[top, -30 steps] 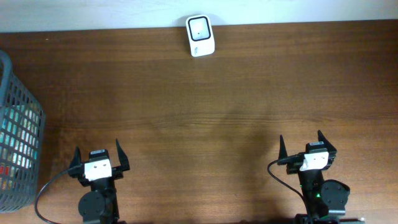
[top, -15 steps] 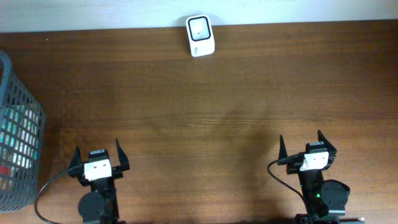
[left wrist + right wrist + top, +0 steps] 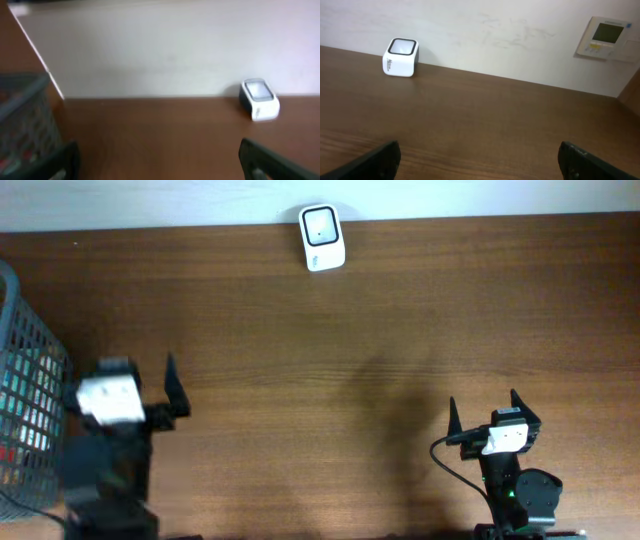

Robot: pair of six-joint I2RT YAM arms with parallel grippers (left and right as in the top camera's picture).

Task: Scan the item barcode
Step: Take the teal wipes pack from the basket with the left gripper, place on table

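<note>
Gaping wide, left claw (image 3: 159,146) near basket (image 3: 32,370), right claw (image 3: 483,402) equally wide, both empty, touching nothing

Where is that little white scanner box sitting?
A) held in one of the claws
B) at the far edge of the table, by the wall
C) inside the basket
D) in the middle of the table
B: the scanner stands on the far edge of the table, right where the wood meets the pale wall.
</note>
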